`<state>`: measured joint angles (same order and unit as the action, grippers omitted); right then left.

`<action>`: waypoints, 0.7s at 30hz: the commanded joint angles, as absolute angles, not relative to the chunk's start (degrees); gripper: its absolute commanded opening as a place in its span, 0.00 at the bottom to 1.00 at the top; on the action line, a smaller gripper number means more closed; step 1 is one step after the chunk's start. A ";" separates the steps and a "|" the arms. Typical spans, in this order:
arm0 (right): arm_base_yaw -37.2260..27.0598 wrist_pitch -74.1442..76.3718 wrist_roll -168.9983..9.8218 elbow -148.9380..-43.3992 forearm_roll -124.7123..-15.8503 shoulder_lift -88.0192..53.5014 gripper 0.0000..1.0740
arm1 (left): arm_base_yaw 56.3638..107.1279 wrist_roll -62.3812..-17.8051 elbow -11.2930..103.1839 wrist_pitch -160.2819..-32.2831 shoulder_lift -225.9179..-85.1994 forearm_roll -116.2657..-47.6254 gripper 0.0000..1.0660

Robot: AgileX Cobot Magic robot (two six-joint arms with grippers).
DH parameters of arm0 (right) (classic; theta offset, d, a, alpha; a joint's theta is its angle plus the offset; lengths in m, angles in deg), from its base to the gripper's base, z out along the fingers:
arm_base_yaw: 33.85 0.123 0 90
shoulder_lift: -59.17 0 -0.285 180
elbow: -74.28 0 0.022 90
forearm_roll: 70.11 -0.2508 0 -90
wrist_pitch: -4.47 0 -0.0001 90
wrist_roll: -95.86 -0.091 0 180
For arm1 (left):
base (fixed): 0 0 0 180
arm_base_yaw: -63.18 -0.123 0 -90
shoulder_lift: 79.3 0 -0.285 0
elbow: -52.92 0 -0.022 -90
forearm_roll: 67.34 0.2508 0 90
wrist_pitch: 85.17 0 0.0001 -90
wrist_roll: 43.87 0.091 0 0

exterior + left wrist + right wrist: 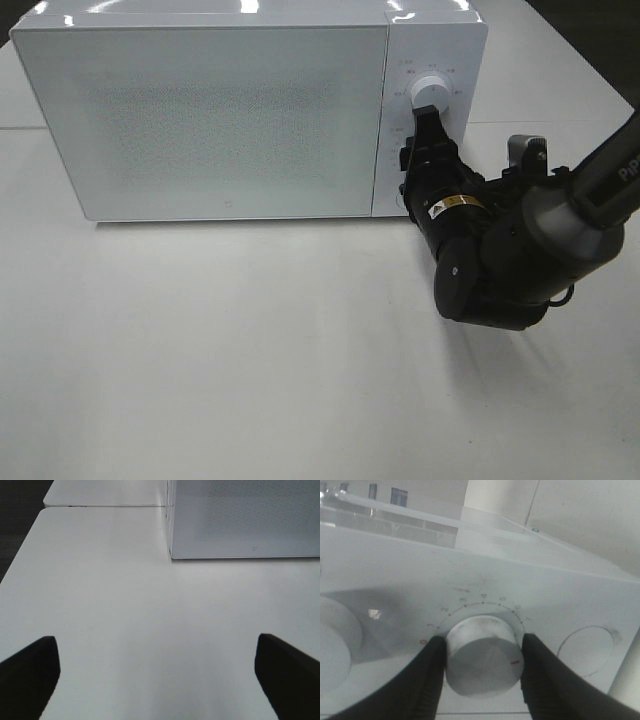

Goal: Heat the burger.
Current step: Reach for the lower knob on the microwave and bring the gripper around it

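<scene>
The burger is showing in none of the views, so I cannot tell where it is lying.

Nearest in the high view, the white table is spreading bare across the front. The left gripper is hanging low over it with its jaws spread wide and nothing between them. Its dark fingers are framing only tabletop, and a lower corner of the microwave is lying further off in its wrist view.

Further back on the right, the black right arm is reaching in towards the microwave's control panel. The right gripper is pressing up against that panel. In the right wrist view its fingers are closing on the two sides of a round grey knob and touching its rim. A short red mark is sitting on the knob's face near one finger, and an arc of small dial marks is curving around the knob. A round button outline is lying beside it on one side and part of a second knob on the other.

At the back the microwave is standing on the table with its door closed and its white top knob showing just beyond the fingertips.
</scene>
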<state>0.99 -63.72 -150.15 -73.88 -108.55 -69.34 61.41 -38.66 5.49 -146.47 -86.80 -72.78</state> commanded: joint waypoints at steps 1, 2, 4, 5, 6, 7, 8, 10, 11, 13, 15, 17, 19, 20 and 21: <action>1.45 -63.89 -158.23 -75.71 -98.36 -69.28 0.09 | 61.23 -38.95 5.32 -146.47 -85.89 -72.66 0.92; 1.45 -64.12 -162.70 -75.71 -97.73 -69.28 0.09 | 61.23 -38.95 5.32 -146.47 -85.89 -72.66 0.92; 1.45 -64.80 -164.64 -75.71 -97.55 -69.28 0.09 | 61.23 -38.95 5.32 -146.47 -85.89 -72.66 0.92; 1.51 -65.61 -166.25 -75.71 -97.32 -69.28 0.09 | 61.23 -38.95 5.32 -146.47 -85.89 -72.66 0.92; 1.51 -66.07 -166.25 -75.71 -97.27 -69.28 0.09 | 61.23 -38.95 5.32 -146.47 -85.89 -72.66 0.92; 1.51 -66.07 -166.25 -75.71 -97.27 -69.28 0.09 | 61.23 -38.95 5.32 -146.47 -85.89 -72.66 0.92; 1.51 -66.18 -166.25 -75.71 -97.27 -69.28 0.09 | 61.23 -38.95 5.32 -146.47 -85.89 -72.66 0.92; 1.51 -66.18 -166.19 -75.71 -97.21 -69.28 0.10 | 61.23 -38.95 5.32 -146.47 -85.89 -72.66 0.92; 1.51 -66.07 -166.19 -75.71 -97.04 -69.28 0.10 | 61.23 -38.95 5.32 -146.47 -85.89 -72.66 0.92; 1.51 -66.07 -165.96 -75.71 -96.98 -69.28 0.10 | 61.23 -38.95 5.32 -146.47 -85.89 -72.66 0.92; 1.51 -66.07 -165.96 -75.71 -96.98 -69.28 0.10 | 61.23 -38.95 5.32 -146.47 -85.89 -72.66 0.92; 1.51 -66.07 -165.96 -75.71 -96.98 -69.28 0.10 | 61.23 -38.95 5.32 -146.47 -85.89 -72.66 0.92; 1.51 -66.12 -165.62 -75.71 -97.55 -69.28 0.12 | 61.23 -38.95 5.32 -146.47 -85.89 -72.66 0.92; 1.51 -66.12 -165.62 -75.71 -97.55 -69.28 0.12 | 61.23 -38.95 5.32 -146.47 -85.89 -72.66 0.92; 1.51 -66.12 -165.45 -75.71 -97.84 -69.28 0.12 | 61.23 -38.95 5.32 -146.47 -85.89 -72.66 0.92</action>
<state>0.88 -65.03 -165.27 -73.71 -107.75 -69.91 61.41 -38.66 5.49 -146.47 -86.80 -72.78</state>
